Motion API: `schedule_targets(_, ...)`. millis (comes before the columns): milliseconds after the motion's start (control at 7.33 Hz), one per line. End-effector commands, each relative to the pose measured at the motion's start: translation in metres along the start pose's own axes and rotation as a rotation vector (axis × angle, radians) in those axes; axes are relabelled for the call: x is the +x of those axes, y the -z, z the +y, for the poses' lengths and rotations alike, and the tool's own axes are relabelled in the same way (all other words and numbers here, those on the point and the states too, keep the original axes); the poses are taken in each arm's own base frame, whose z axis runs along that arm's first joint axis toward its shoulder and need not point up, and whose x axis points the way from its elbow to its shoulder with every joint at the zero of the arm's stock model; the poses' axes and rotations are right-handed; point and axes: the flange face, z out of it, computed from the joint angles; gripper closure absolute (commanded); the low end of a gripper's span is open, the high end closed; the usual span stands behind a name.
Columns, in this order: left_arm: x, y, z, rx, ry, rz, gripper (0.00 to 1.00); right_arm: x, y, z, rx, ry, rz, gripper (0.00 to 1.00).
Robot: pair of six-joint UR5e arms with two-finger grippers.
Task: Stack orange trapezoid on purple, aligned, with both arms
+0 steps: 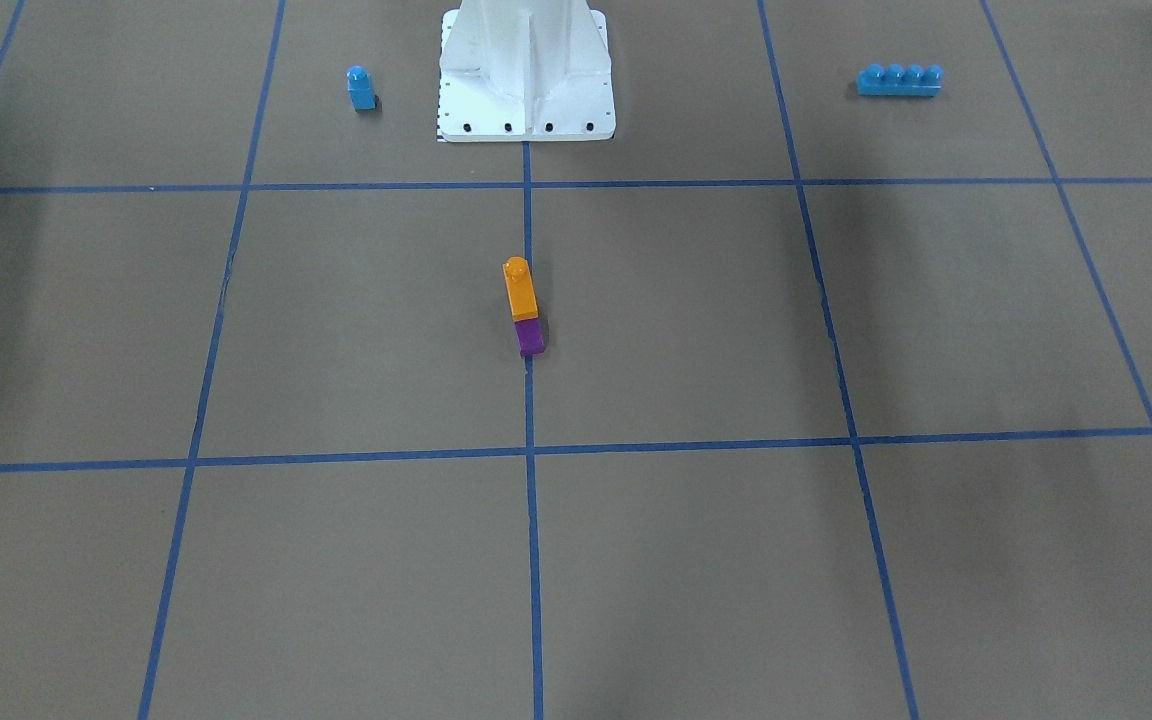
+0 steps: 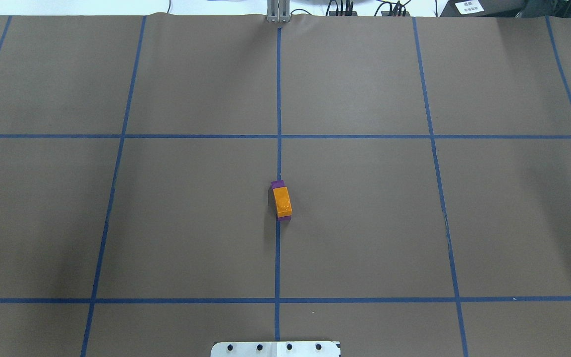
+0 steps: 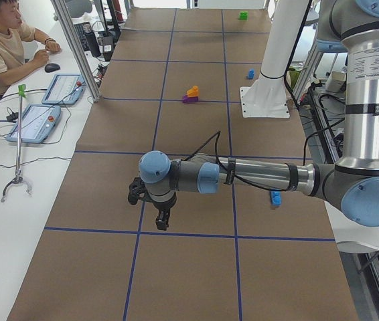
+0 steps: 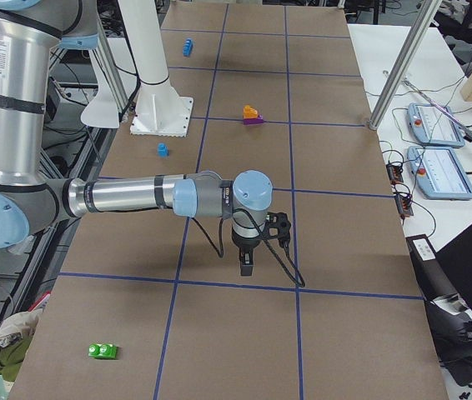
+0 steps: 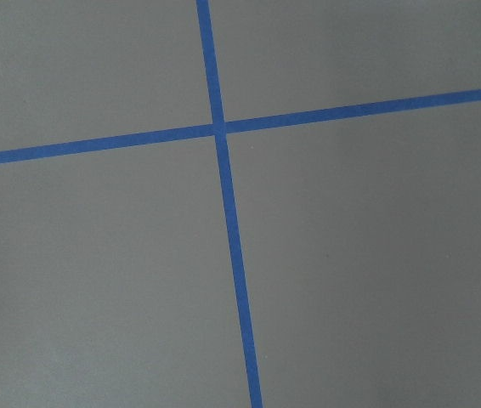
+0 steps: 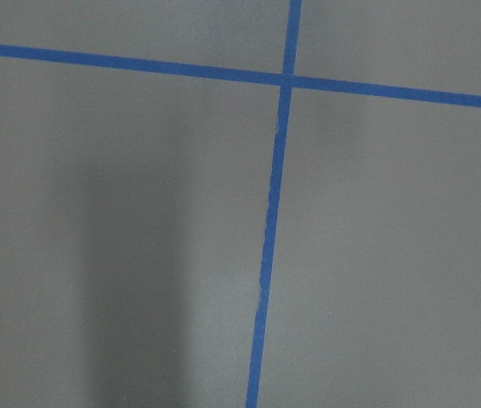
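The orange trapezoid (image 1: 520, 290) sits on the purple (image 1: 529, 338) at the front-facing frame's centre, on the middle tape line. A small blue block (image 1: 361, 88) stands upper left and a long blue brick (image 1: 899, 80) upper right. The left gripper (image 3: 161, 221) and right gripper (image 4: 246, 263) hang mid-frame in the side views, well apart from the stack. I cannot tell how their jaws stand.

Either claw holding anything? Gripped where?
Nothing seen held. The orange block sits on the purple block, far from the left claw and right claw; open or shut cannot be told.
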Motion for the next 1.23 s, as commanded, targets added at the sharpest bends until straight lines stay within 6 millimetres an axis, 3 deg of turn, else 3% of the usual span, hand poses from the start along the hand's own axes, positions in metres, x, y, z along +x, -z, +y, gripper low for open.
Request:
schedule_targets(0,0.0011,0.0010,0.0005,0.002,-0.001,0.001,0.00,-0.0012,0.0016,-0.0018,0.004,0.002,0.001,0.00)
schedule_targets(1091,0.0045,0.0076,0.0001,0.015,-0.005,0.005,0.00,-0.0001,-0.0023,0.0010,-0.004,-0.002,-0.015,0.00)
